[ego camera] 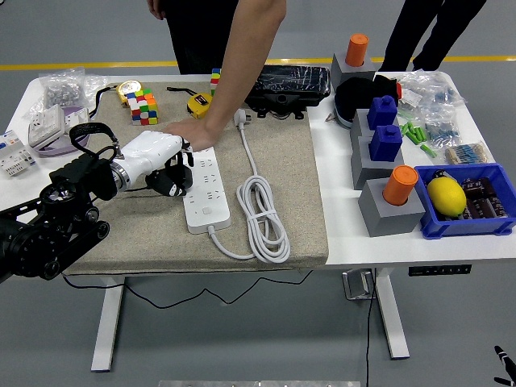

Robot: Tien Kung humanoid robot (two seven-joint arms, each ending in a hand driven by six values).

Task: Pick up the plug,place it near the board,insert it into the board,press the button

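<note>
- White cable (262, 222) lies coiled on the beige mat (145, 234) nearest me, running from the near end of the board (204, 188) round and away up to the board's own plug (241, 119)
- My left hand (165, 165) hangs at the board's left edge, fingers (179, 176) curled down and inward; they hold a black plug, its black cable trailing out to the left, though the palm side is hidden from me
- I judge the step in hand to be the inserting: the plug is already in my left hand, at the board's sockets; the white one on the mat, near the far end of the board, is the board's own
- To do it well I would keep the fingers closed, line the prongs up with a socket so I don't nudge the board, and push the plug in by its body, not by the cable
- The board's long axis runs near to far, leaning a little left at the far end
- The white plug's prongs seem to point up-right toward the black case (288, 87); too small to be sure
- A person's hand (192, 131) presses on the board's far end, so I'd keep my approach off that arm
</note>
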